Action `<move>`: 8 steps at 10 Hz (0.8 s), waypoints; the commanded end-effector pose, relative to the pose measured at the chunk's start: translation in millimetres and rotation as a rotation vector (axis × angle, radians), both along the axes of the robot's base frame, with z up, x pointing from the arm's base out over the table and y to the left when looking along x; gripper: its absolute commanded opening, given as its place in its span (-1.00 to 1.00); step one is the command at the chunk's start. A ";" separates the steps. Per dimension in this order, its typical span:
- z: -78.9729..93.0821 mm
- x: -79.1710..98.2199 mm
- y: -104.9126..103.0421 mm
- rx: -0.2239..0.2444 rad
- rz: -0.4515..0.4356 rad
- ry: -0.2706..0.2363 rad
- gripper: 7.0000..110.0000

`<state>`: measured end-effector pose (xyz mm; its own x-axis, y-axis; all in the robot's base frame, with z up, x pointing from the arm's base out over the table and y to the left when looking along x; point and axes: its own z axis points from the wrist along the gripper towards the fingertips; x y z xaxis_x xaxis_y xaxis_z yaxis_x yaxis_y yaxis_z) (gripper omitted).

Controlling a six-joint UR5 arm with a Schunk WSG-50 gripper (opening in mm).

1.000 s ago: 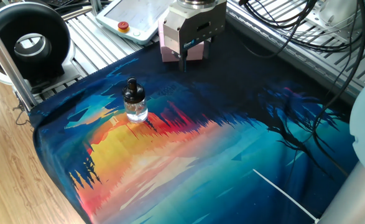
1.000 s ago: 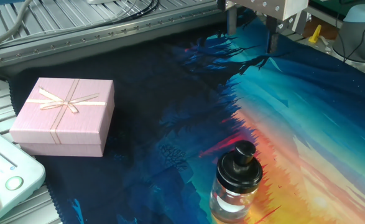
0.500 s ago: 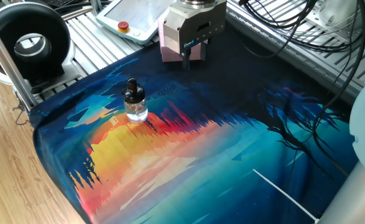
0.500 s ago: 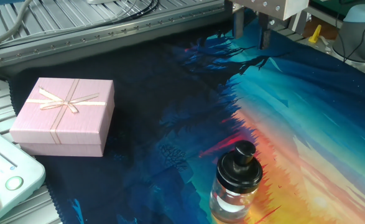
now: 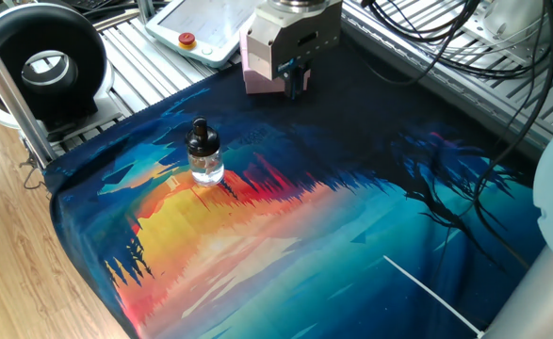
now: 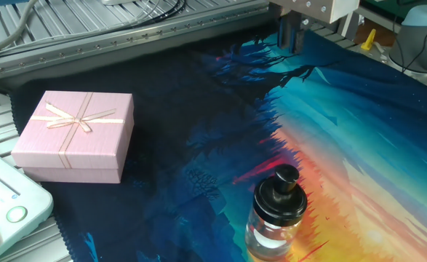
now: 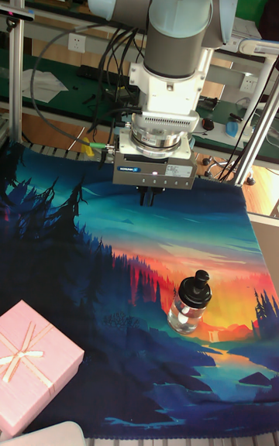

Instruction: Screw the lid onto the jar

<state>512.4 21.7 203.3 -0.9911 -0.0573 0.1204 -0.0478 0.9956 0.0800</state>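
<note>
The small clear glass jar [image 5: 206,169] [image 6: 270,234] [image 7: 185,315] stands upright on the printed cloth. The black lid [image 5: 200,137] [image 6: 280,192] [image 7: 198,286] sits on its neck. My gripper [image 5: 295,85] [image 6: 292,44] [image 7: 149,199] hangs above the cloth well away from the jar, toward the far side in the tall fixed view. Its fingers are pressed together with nothing between them. Nothing touches the jar or the lid.
A pink gift box [image 6: 76,135] [image 7: 32,361] lies on the dark end of the cloth, partly behind the gripper body in one fixed view. A white teach pendant [image 5: 202,26], a black round device [image 5: 42,62] and cables [image 5: 446,42] sit beyond the cloth edges.
The gripper's fingers have closed from wide apart to fully together while the arm stayed in about the same spot. Jar and lid have not moved.
</note>
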 end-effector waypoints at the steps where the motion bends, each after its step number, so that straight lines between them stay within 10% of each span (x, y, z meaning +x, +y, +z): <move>1: 1.5 5.5 2.0 0.011 0.007 -0.023 -1.00; 8: 0.6 14.2 0.8 0.005 0.000 -0.058 -1.00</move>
